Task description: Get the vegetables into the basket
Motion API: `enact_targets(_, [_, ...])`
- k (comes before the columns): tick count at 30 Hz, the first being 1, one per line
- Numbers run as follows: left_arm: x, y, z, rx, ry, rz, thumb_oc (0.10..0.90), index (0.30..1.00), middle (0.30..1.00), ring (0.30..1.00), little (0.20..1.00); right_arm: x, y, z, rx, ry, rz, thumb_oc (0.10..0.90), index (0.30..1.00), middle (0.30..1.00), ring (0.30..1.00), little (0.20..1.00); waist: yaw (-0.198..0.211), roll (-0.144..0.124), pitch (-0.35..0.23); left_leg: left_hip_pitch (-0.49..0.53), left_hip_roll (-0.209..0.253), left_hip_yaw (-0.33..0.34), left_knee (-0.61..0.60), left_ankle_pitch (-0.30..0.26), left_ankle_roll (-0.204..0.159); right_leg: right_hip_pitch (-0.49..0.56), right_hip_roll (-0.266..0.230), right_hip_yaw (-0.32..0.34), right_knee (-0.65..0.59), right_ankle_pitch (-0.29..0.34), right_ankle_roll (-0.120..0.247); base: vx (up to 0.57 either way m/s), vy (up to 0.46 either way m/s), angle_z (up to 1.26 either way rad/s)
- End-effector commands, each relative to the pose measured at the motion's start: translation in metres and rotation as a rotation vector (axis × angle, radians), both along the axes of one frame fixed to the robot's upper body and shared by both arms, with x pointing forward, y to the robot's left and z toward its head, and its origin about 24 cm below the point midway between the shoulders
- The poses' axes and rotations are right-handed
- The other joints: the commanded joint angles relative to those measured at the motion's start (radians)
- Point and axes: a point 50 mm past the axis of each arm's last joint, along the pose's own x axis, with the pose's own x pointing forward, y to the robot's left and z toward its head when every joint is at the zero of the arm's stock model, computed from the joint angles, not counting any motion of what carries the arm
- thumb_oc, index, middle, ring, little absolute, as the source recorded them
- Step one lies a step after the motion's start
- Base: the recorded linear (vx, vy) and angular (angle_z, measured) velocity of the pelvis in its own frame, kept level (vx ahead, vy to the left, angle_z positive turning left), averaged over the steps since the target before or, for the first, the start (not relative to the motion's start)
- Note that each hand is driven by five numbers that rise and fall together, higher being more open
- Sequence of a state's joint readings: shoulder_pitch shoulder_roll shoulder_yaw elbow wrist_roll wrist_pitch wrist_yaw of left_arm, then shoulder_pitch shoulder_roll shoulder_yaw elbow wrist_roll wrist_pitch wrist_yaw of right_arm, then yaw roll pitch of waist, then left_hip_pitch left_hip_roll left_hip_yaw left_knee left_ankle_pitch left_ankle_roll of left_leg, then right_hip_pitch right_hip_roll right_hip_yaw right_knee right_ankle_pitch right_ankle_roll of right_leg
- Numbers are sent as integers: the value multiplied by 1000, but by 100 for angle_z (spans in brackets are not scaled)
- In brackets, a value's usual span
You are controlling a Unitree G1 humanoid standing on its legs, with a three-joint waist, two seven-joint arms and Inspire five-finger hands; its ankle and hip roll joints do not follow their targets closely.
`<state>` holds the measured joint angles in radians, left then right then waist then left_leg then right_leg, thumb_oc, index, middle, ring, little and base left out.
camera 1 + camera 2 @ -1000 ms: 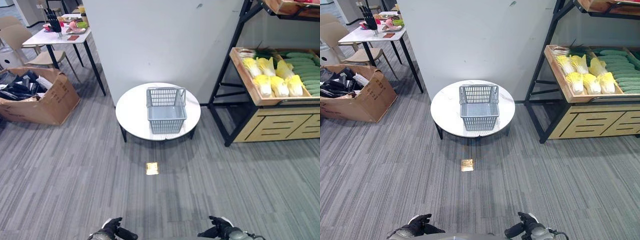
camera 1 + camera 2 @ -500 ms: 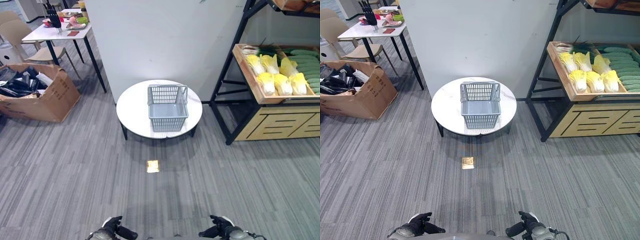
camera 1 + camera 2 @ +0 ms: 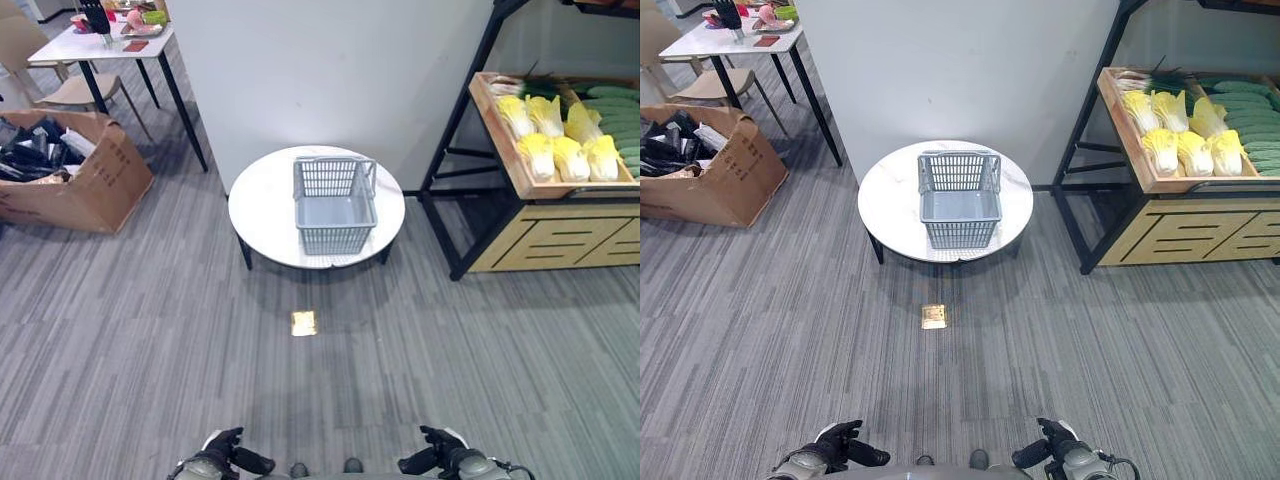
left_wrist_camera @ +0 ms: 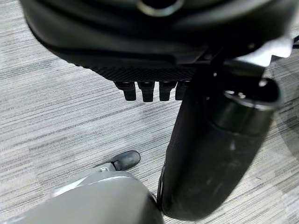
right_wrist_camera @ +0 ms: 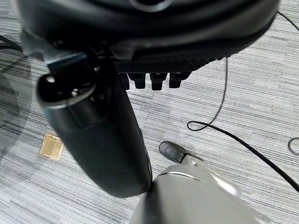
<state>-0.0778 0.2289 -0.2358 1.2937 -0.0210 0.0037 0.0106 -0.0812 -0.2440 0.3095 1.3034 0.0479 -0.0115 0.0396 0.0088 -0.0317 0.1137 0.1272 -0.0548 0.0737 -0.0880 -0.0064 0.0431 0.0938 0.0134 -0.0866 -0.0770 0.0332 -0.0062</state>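
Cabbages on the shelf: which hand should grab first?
Right, probably. The cabbages sit on the rack to the robot's right of the basket, nearer the right hand. The left hand would cross over. Both hang low, holding nothing.

We see grey plastic basket (image 3: pixel 335 205), lattice walls, upright, mouth up, nothing inside, handle standing up at far rim, near centre of round white table (image 3: pixel 268 215) ahead. We see vegetables far right on wooden shelf tray (image 3: pixel 505 150): yellow-white cabbages (image 3: pixel 556 133) in two rows, green cucumbers (image 3: pixel 1250 115) stacked beyond, well apart from basket.
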Motion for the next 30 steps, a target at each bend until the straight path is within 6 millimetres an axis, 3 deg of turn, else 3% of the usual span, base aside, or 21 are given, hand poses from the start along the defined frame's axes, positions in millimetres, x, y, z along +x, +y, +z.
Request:
enact_targets(1, [-19, 14, -2, 41, 81, 13, 900, 1000, 1000, 1000, 1000, -19, -20, 0, -55, 87, -6, 900, 1000, 1000, 1000, 1000, 8, -34, -14, -24, 13, 43, 2, -12, -40, -68, -140, 5, 138, 8, 152, 22, 125, -8])
enact_targets(4, [-17, 15, -1, 41, 69, 34, 900, 1000, 1000, 1000, 1000, -16, -20, 0, -56, 75, -4, 900, 1000, 1000, 1000, 1000, 13, -38, -5, -29, 7, 44, 11, -16, -33, -85, -147, 8, 170, 12, 161, 8, 86, -11])
enact_targets(6, [-15, 18, 0, 45, 55, 46, 900, 1000, 1000, 1000, 1000, -11, -20, 1, -50, 53, -24, 900, 1000, 1000, 1000, 1000, 13, -38, 13, -29, 1, 44, 15, -19, -19, -152, -159, 18, 301, 63, 184, 8, 127, -9])
enact_targets(9, [-14, 19, 0, 47, 59, 39, 900, 1000, 1000, 1000, 1000, -8, -21, 2, -41, 34, -52, 900, 1000, 1000, 1000, 1000, 5, -36, 24, -12, -4, 27, 13, -27, -15, -208, -156, 36, 361, 98, 182, 96, 70, -6])
enact_targets(12, [-13, 20, 1, 46, 57, 32, 900, 1000, 1000, 1000, 1000, -5, -22, 4, -37, 18, -62, 900, 1000, 1000, 1000, 1000, -11, -35, 38, 18, -7, -2, 7, -40, -19, -268, -144, 44, 303, 134, 173, 179, 3, 26])
enact_targets(15, [-13, 19, 1, 46, 62, 20, 900, 1000, 1000, 1000, 1000, -5, -25, 5, -41, 6, -92, 900, 1000, 1000, 1000, 1000, -63, -34, 61, 71, -13, -64, 1, -76, -24, -355, -108, 104, 155, 206, 188, 293, -14, 44])
enact_targets(19, [-15, 17, 0, 43, 69, 8, 900, 1000, 1000, 1000, 1000, -7, -26, 5, -43, 9, -87, 900, 1000, 1000, 1000, 1000, -95, -28, 60, 123, -16, -107, 1, -114, -28, -400, -99, 69, 65, 253, 201, 226, -18, 51])
enact_targets(22, [-15, 14, -1, 34, 73, -3, 900, 1000, 1000, 1000, 1000, -8, -30, 5, -55, 10, -94, 900, 1000, 1000, 1000, 1000, -107, -23, 51, 150, -11, -123, 1, -133, -39, -393, -102, 18, 70, 247, 190, 169, -47, 74])
enact_targets(25, [-18, 12, -2, 30, 84, -2, 900, 1000, 1000, 1000, 1000, -11, -32, 5, -54, 13, -114, 900, 1000, 1000, 1000, 1000, -115, -14, 35, 158, 1, -127, 1, -137, -44, -384, -80, 32, 74, 243, 170, 159, -75, 24])
enact_targets(30, [-14, 9, -2, 24, 79, -18, 900, 1000, 1000, 1000, 1000, -15, -41, 7, -66, 12, -139, 900, 1000, 1000, 1000, 1000, -140, 24, 8, 149, 72, -157, 85, -67, -112, -356, -41, -11, 95, 185, 124, 185, -131, 28])
